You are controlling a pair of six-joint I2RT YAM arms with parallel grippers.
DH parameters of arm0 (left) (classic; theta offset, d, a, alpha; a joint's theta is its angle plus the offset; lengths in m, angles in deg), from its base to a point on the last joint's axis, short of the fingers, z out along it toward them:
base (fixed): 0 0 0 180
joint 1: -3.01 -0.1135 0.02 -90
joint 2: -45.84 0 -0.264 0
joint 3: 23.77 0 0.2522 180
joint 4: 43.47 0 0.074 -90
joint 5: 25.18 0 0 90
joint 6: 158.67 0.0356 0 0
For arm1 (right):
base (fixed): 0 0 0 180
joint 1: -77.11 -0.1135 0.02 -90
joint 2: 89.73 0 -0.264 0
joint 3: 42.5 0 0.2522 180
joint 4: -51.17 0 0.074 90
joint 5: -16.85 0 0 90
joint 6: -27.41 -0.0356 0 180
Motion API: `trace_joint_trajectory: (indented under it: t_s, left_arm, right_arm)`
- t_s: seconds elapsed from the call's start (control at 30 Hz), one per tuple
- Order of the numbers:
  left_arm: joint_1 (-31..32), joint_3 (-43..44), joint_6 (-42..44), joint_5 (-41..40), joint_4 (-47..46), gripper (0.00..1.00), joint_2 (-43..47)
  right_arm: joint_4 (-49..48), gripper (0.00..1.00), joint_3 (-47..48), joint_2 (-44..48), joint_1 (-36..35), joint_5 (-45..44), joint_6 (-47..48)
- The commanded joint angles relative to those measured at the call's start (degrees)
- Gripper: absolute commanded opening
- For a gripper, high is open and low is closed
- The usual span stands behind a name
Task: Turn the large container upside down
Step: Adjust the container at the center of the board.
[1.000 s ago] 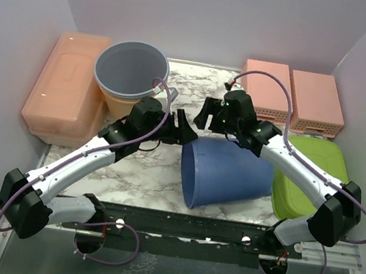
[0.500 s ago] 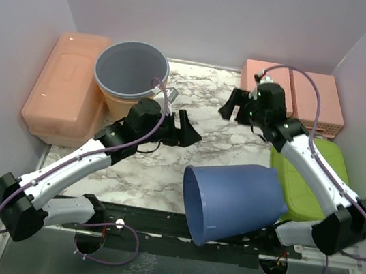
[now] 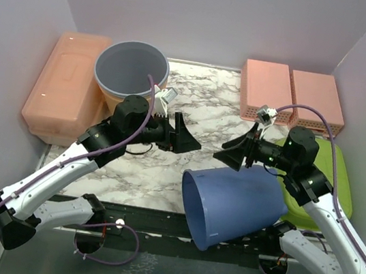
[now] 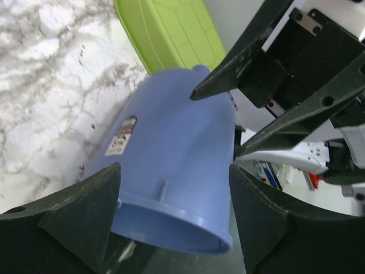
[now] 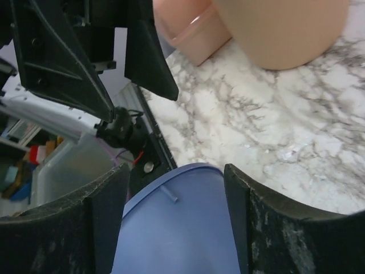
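Note:
The large blue container [image 3: 232, 203] lies on its side at the table's near edge, its mouth facing near-left and overhanging the black rail. My left gripper [image 3: 189, 141] is open and empty, hovering left of and above it. My right gripper [image 3: 225, 154] is open and empty, just above the container's upper side, facing the left gripper. In the left wrist view the container [image 4: 171, 131] shows beyond the open left gripper [image 4: 174, 171], with the right gripper [image 4: 245, 63] above. In the right wrist view the container [image 5: 177, 234] lies below the open right gripper [image 5: 177, 171].
A grey bucket nested in a tan one [image 3: 131, 67] stands back left beside an orange lidded bin [image 3: 66, 85]. Two pink perforated boxes [image 3: 266, 87] sit back right. A green lid [image 3: 318, 174] lies right of the container. The black rail [image 3: 150, 220] runs along the near edge.
The blue container has slid toward the near edge and turned. My right gripper rose and moved right and toward the near edge, over the container's far side. The left gripper rose slightly.

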Motion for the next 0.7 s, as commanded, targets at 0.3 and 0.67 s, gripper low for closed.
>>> trace_joint_trajectory:
  t_s: [0.3, 0.67]
  left_arm:
    - [7.50, -7.38, -19.75, 2.21, 8.27, 0.79, 9.90]
    - [16.11, -7.97, -26.51, -7.29, 5.23, 0.88, 0.10]
  right_arm:
    - [4.88, 0.62, -2.07, 0.11, -0.05, -0.98, 2.12]
    - [5.39, 0.66, -1.60, 5.35, -0.02, -39.86, -6.74]
